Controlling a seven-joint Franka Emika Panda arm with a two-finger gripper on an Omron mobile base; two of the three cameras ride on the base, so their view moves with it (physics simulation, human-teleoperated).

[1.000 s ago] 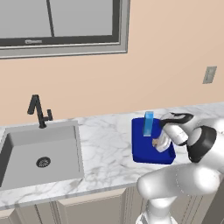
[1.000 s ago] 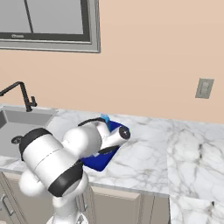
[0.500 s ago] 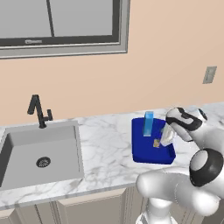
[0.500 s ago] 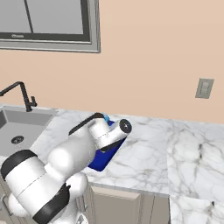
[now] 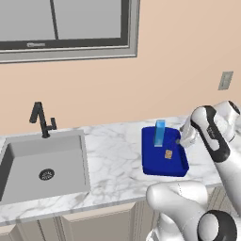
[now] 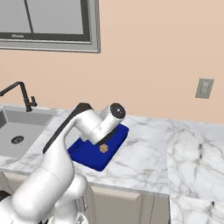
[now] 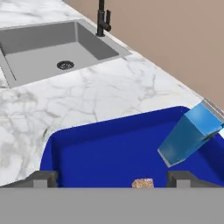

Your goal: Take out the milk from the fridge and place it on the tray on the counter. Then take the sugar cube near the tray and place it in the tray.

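My claw stands with jaws spread wide, nothing between them; in the hand view the two dark finger tips rise at the bottom edge, well apart. The tiny tan-orange sugar cube lies between the tips, a little toward the one on the right of that view, and touches neither. It rests on the floor of the deep blue shallow rectangular tray with rounded corners.

In the left base view my claw hangs at the tray's right edge, just above the rim. The sugar cube sits inside the tray, near its middle, just beside the claw.

Tray contents: two items. The small tall blue gable-top milk carton stands upright at the back of the tray, toward the wall. In the hand view the carton appears tilted; that view is rolled. Sugar cube and carton are apart, not touching.

The tray rests on the white marble table with grey veins, to the right of the grey sink basin and its black tap.

From the right base view the sugar cube shows in the tray under my white forearm.
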